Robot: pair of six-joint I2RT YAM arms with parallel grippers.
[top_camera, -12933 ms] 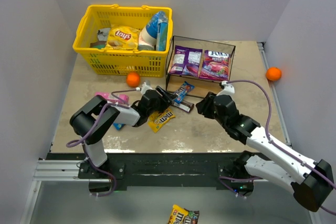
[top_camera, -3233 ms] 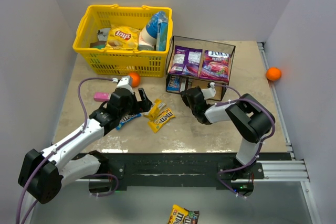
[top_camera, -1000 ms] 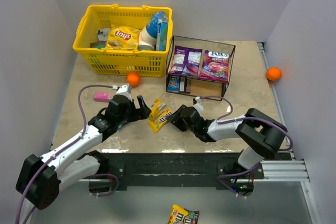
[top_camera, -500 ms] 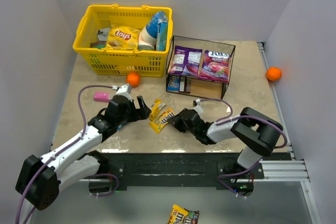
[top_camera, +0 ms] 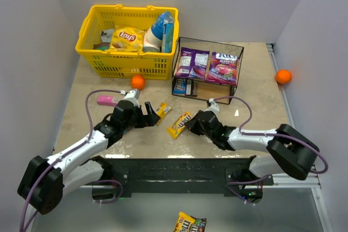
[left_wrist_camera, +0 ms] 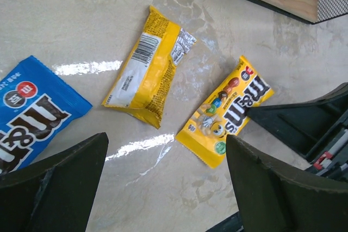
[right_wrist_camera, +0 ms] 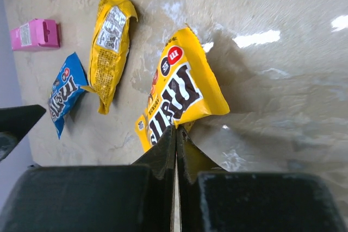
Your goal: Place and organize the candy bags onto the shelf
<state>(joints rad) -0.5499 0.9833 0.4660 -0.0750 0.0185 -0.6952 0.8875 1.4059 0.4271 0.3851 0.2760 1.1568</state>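
My right gripper [top_camera: 191,124] is shut on the edge of a yellow M&M's packet [top_camera: 179,125], seen close in the right wrist view [right_wrist_camera: 182,93] with the jaws pinched together [right_wrist_camera: 175,134]. My left gripper [top_camera: 150,113] is open and empty [left_wrist_camera: 166,188], just left of a second yellow packet [top_camera: 162,110] lying face-down [left_wrist_camera: 149,69]. A blue packet [left_wrist_camera: 32,112] lies under the left arm. The shelf [top_camera: 237,52] holds two purple bags [top_camera: 191,62] on its top board and small packets [top_camera: 182,86] on the lower board.
A yellow basket [top_camera: 130,9] with a Lays bag stands at the back left. An orange ball [top_camera: 137,82] lies before it, another [top_camera: 283,76] at the far right. A pink pack [top_camera: 105,100] lies left. One packet [top_camera: 190,223] lies on the floor below the table.
My right gripper has drawn the yellow M&M's packet to the right, away from the other yellow packet. The left arm has clearly moved.
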